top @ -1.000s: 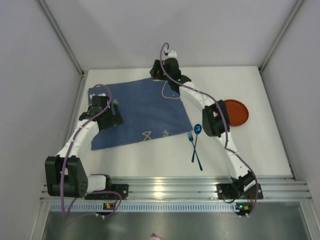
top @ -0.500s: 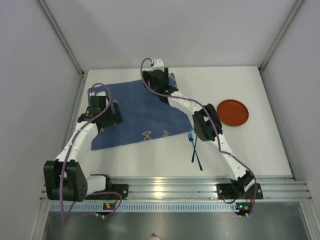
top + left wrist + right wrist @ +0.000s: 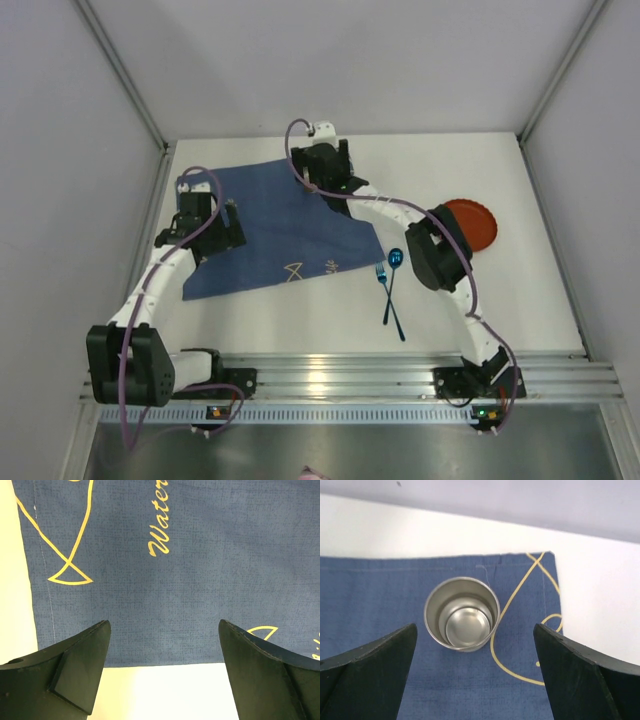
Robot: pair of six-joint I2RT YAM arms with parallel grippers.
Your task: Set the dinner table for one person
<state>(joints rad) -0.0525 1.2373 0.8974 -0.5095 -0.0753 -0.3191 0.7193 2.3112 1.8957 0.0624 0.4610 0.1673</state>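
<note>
I logged left pincer (image 3: 165, 630) open, empty above dark blue fish-print cloth (image 3: 175, 580); right pincer (image 3: 475, 630) open astride untouched steel cup (image 3: 462, 614), presumably its drinking corner.

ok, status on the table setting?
Left gripper open, empty, over blue cloth's edge. Right gripper open, fingers flanking upright steel cup on cloth, not touching. Red plate, fork, spoon off cloth on dinner table. Nothing blocking.

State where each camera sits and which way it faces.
Top external: above and behind, looking down on the table; left arm and right arm show.
Left wrist: on the left arm, facing down at the blue cloth; open left tool shows.
Right wrist: on the right arm, facing down at the steel cup; open right tool shows.
Shared: all three show the cloth.
</note>
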